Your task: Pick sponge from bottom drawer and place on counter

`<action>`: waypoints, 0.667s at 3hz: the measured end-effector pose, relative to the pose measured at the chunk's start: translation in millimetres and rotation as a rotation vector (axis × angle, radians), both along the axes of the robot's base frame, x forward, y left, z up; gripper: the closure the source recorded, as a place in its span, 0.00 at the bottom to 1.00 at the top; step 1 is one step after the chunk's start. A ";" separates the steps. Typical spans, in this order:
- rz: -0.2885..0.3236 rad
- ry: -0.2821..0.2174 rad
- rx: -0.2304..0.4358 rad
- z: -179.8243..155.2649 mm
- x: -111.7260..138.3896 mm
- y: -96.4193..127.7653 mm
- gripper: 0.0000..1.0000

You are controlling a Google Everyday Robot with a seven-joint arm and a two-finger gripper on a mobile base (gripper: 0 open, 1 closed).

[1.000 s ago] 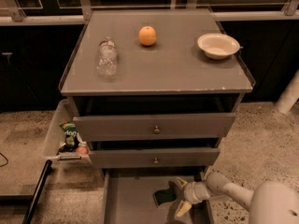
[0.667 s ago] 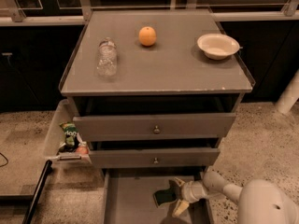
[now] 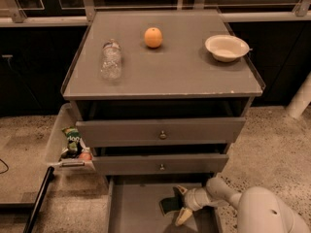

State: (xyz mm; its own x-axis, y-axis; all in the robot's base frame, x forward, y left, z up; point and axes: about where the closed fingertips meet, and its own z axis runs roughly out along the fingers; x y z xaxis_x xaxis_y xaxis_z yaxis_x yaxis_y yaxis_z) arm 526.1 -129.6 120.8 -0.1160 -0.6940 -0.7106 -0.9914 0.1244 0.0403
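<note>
Camera view: pale hand (image 3: pixel 179 205), fingers spread, flanks dark wavy sponge (image 3: pixel 168 206) on flat grey bottom drawer (image 3: pixel 136 212).

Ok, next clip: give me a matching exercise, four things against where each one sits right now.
Things:
1. orange
2. bowl
3. bottle
4. hand

Places:
A. down in the bottom drawer, at the sponge
B. on the counter, picture-right side
C. lying on its side, picture-left side of the counter
D. on the counter, middle, towards the back

Pairs: 1-D, 2-B, 3-C, 4-A
</note>
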 end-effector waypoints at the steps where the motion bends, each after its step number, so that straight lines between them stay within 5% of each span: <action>1: 0.033 -0.062 0.003 -0.1 -2.6 11.3 0.00; 2: 0.035 -0.065 0.003 -0.6 -2.8 12.3 0.19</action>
